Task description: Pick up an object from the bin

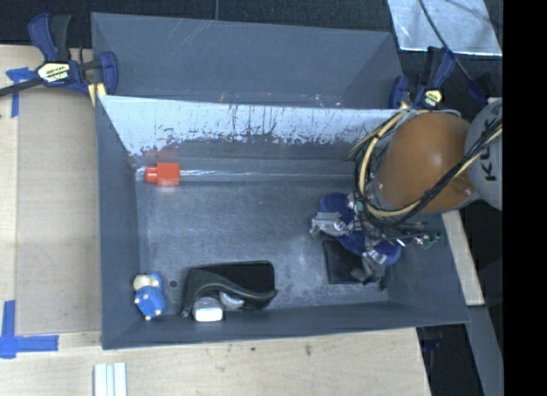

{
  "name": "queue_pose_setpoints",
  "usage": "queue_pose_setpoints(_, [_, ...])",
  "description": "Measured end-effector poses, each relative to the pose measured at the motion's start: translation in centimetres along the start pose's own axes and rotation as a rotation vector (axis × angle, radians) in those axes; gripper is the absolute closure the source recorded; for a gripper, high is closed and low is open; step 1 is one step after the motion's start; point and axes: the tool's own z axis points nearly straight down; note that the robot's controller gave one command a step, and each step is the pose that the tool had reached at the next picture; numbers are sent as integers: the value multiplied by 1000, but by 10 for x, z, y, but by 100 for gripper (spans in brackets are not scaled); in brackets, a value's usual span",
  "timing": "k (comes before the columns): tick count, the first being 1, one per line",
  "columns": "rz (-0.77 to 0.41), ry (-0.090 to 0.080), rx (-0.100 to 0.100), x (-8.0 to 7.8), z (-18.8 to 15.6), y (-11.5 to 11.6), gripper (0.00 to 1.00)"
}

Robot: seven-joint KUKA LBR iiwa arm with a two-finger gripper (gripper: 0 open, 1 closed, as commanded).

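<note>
My gripper (363,245) is low in the bin's right part, under the arm's orange dome. Just below it a flat black thing (340,268) lies on the floor, partly hidden by the gripper. Whether a blue piece (386,252) at the gripper's lower right is a loose thing or part of the gripper I cannot tell. Nothing can be seen held.
A black curved tool with a white end (229,288) lies at the front wall, left of the gripper. A small blue figure (149,295) sits in the front left corner. A clear tube with an orange cap (162,174) lies along the back wall.
</note>
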Motion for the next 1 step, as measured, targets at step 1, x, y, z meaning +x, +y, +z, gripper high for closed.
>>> queue_pose_setpoints(1, [5, -1, 5, 1, -1, -4, 100])
